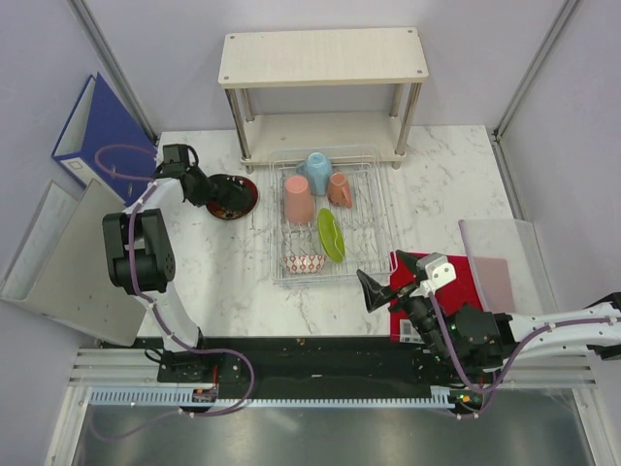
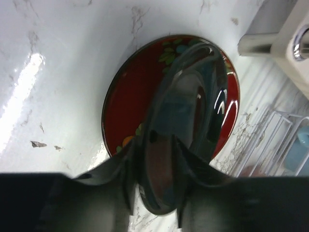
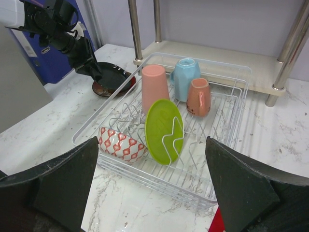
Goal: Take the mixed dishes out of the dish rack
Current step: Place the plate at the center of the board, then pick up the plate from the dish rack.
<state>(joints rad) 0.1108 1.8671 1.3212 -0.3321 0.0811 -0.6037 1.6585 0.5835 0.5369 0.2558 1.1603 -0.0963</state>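
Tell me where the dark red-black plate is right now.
In the top view, the dark red-black plate is on the table, just left of the dish rack, with the left fingers at its edge.

We see the left gripper (image 1: 212, 192) at the dark plate (image 1: 239, 199), just left of the rack (image 1: 375, 243) holding a pink cup (image 1: 297, 199).

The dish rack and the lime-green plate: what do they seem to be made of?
Dish rack: thin metal wire, perhaps coated; silver-white strands with slight sheen. Lime-green plate: plastic or glazed ceramic, cannot tell which; smooth, even colour, soft gloss.
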